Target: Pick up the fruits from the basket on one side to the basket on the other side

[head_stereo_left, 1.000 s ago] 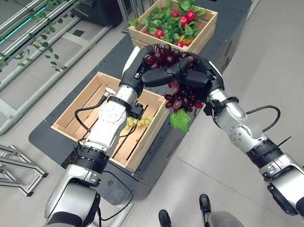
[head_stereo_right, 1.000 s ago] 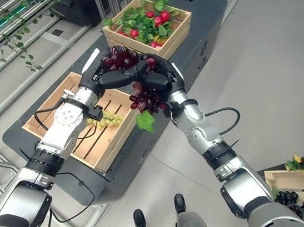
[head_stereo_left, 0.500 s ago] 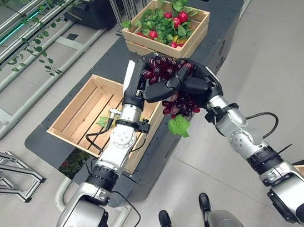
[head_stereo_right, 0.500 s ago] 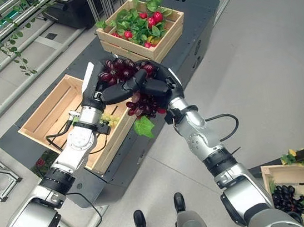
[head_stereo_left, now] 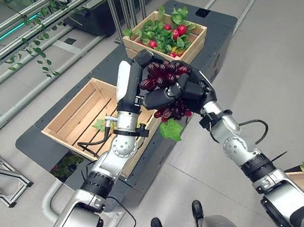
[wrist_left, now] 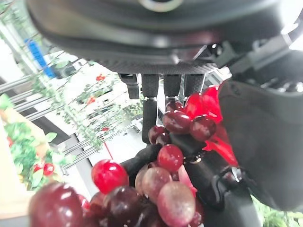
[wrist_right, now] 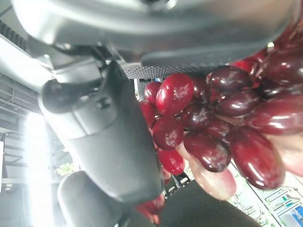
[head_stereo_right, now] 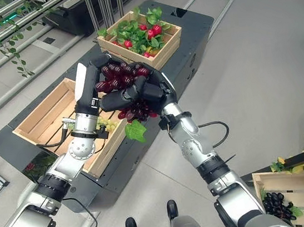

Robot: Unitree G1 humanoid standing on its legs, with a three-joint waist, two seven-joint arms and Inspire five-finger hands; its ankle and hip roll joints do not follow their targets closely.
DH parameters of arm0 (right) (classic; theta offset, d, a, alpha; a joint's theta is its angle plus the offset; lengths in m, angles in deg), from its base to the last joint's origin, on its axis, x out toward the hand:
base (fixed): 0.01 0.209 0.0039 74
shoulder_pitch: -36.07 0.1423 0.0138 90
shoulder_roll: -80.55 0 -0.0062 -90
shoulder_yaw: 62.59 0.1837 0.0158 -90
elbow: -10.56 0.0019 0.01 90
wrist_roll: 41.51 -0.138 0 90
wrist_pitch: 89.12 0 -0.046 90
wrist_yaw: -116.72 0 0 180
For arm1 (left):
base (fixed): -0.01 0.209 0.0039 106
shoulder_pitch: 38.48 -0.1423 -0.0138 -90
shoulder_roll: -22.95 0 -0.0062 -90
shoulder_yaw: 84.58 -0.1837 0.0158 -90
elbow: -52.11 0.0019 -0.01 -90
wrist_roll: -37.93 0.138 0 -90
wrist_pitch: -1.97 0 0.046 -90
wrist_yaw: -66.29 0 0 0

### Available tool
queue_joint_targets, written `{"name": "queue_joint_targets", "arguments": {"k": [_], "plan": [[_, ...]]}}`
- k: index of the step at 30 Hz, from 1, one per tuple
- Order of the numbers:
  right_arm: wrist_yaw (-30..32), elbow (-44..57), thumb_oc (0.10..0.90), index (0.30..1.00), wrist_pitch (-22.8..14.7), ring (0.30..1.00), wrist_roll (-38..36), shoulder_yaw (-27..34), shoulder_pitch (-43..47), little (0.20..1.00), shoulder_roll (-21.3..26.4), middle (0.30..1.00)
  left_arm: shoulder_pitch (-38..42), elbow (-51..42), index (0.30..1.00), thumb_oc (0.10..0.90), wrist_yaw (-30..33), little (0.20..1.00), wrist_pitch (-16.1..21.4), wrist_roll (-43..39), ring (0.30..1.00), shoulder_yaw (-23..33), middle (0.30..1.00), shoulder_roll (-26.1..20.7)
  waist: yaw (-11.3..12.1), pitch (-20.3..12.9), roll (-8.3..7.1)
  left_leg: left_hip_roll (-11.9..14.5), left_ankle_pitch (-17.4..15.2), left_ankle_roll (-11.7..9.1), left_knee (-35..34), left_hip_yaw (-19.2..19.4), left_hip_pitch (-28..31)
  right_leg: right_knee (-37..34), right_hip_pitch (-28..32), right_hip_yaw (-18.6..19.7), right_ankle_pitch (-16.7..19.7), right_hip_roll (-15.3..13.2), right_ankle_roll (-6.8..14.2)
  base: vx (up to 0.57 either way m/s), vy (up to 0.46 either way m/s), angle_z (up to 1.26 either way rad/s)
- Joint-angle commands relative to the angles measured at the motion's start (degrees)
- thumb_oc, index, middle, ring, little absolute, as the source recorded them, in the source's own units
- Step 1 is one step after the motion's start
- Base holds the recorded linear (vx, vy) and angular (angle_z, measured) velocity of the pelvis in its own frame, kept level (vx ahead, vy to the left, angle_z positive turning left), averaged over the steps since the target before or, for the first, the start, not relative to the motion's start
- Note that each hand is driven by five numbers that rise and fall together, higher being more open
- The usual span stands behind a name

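A bunch of dark red grapes (head_stereo_left: 164,75) with a green leaf (head_stereo_left: 171,129) hangs in the air over the edge of the dark platform, between both hands. My right hand (head_stereo_left: 191,92) is curled round the bunch from the right, its thumb lying across the front. On the other side my left hand (head_stereo_left: 129,88) stands upright against the bunch, fingers nearly straight, tips just over the top. The grapes (wrist_left: 165,156) show past those straight fingers in the left wrist view. Up close, the grapes (wrist_right: 213,118) press against the right palm.
A slatted wooden crate (head_stereo_left: 74,115) below the left arm holds green grapes (head_stereo_right: 106,124). A second crate (head_stereo_left: 198,36) behind the hands is full of leaves and red fruit. Both stand on a dark platform (head_stereo_left: 218,21). A crate (head_stereo_right: 284,177) with dark grapes stands on the floor at right.
The camera has shifted. My left hand has swung from a slant to upright and its fingers are still straight along the bunch. The right hand has kept its hold on the grapes.
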Motion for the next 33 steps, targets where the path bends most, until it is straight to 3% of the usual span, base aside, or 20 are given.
{"name": "queue_joint_targets", "arguments": {"k": [1, 12, 19, 26, 33], "plan": [[2.4, -8.1, 0.4, 0.3, -4.1, 0.3, -0.1, 5.0, -11.4, 0.3, 2.7, 0.3, 1.9, -2.5, 0.9, 0.8, 13.7, 0.9, 13.2, -0.5, 0.9, 14.0, 0.9, -0.1, 1.4, -17.3, 2.32, -1.5, -7.1, 0.2, 0.1, -2.1, 0.2, 0.1, 2.6, -0.7, -6.9, 0.2, -0.9, 0.0, 0.0, 0.0], [1.2, -8.4, 0.4, 0.3, -3.4, 0.3, -2.1, 4.9, -12.8, 0.3, 2.7, 0.3, 1.9, -3.7, 0.9, 0.8, 20.0, 0.9, 13.3, 9.8, 0.9, 11.8, 0.9, -2.1, 1.3, -17.4, 2.22, -1.4, -7.0, 0.2, 0.1, -2.0, 0.3, 0.1, 2.6, -0.5, -6.7, 0.3, -0.9, 0.0, 0.0, 0.0], [1.1, -8.4, 0.4, 0.3, -3.2, 0.3, -2.2, 4.8, -12.9, 0.3, 2.7, 0.3, 1.5, -4.1, 0.9, 0.8, 22.8, 0.9, 13.3, 10.5, 0.9, 12.2, 0.9, -2.0, 1.3, -17.5, 2.13, -1.3, -6.9, 0.0, 0.1, -2.0, 0.3, 0.1, 2.7, -0.6, -6.7, 0.4, -1.0, 0.0, 0.0, 0.0], [1.8, -8.8, 0.4, 0.3, -3.0, 0.3, -2.0, 4.6, -12.4, 0.3, 1.8, 0.3, 0.1, -3.6, 0.9, 0.8, 20.7, 0.9, 14.9, 1.0, 0.9, 14.0, 0.9, 1.2, 1.6, -17.6, 2.02, -1.3, -6.7, 0.0, 0.1, -2.4, 0.3, 0.1, 2.9, -0.8, -6.8, 0.3, -1.1, 0.0, -0.001, 0.01], [2.5, -8.2, 0.4, 0.3, -2.3, 0.3, -1.8, 4.6, -12.1, 0.3, 1.2, 0.3, 0.1, -4.6, 0.9, 0.8, 26.1, 0.9, 13.4, 7.1, 0.9, 15.6, 0.9, 2.9, 1.5, -17.7, 1.87, -1.2, -6.7, 0.0, 0.1, -2.6, 0.3, 0.1, 2.9, -0.8, -6.8, 0.4, -1.2, 0.0, -0.002, 0.01]]}}
